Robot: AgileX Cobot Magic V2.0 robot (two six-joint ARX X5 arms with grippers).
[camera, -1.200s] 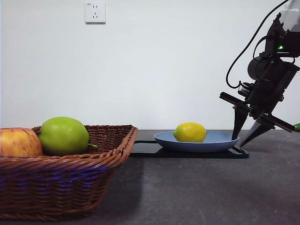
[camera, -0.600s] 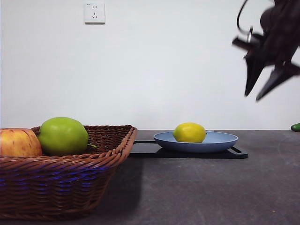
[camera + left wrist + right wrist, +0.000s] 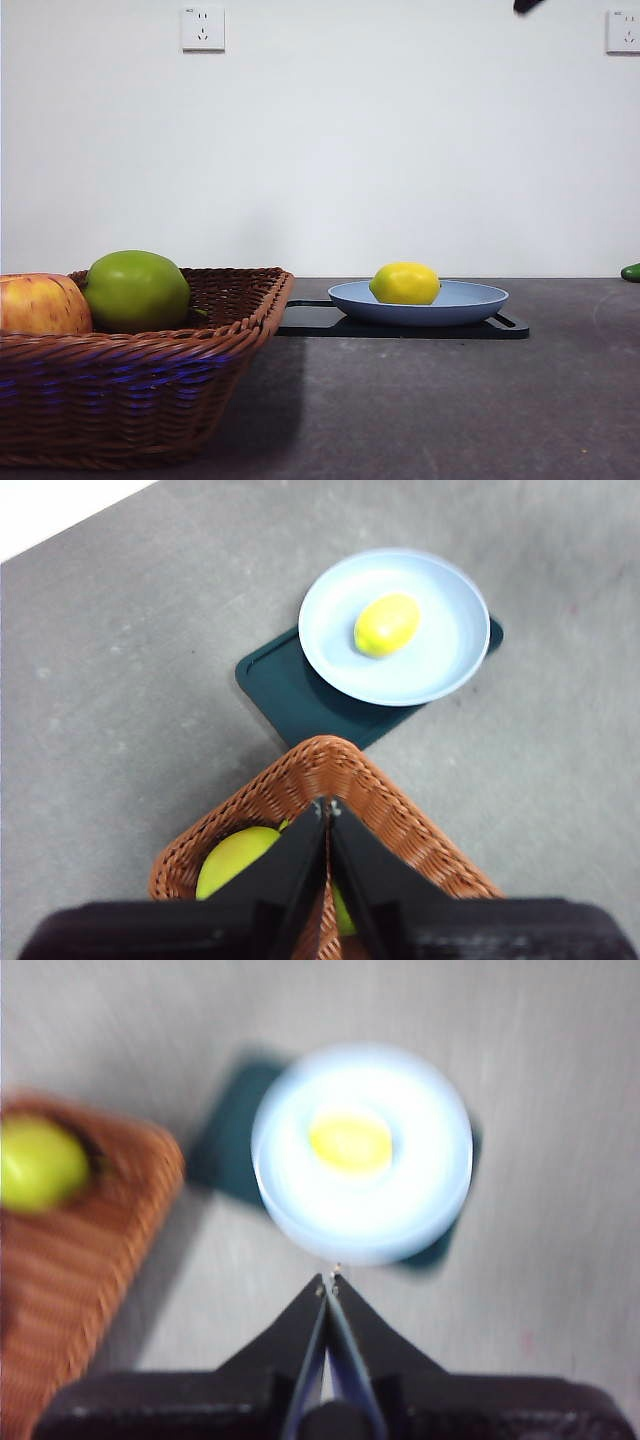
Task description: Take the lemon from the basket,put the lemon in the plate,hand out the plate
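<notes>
Both end effectors hang high, closed, right end effector seemingly above plate.

I see a large round green apple sitting touching a red-yellow apple. A flat black rectangular tray lies on the dark grey table. Two white wall sockets show on the white wall behind.

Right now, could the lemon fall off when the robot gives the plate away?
Maybe. The lemon lies loose in the shallow plate, near the middle, so a tilt might roll it over the low rim. The plate sits on a black tray, so a gripper reaching for its edge might catch the tray too.
</notes>
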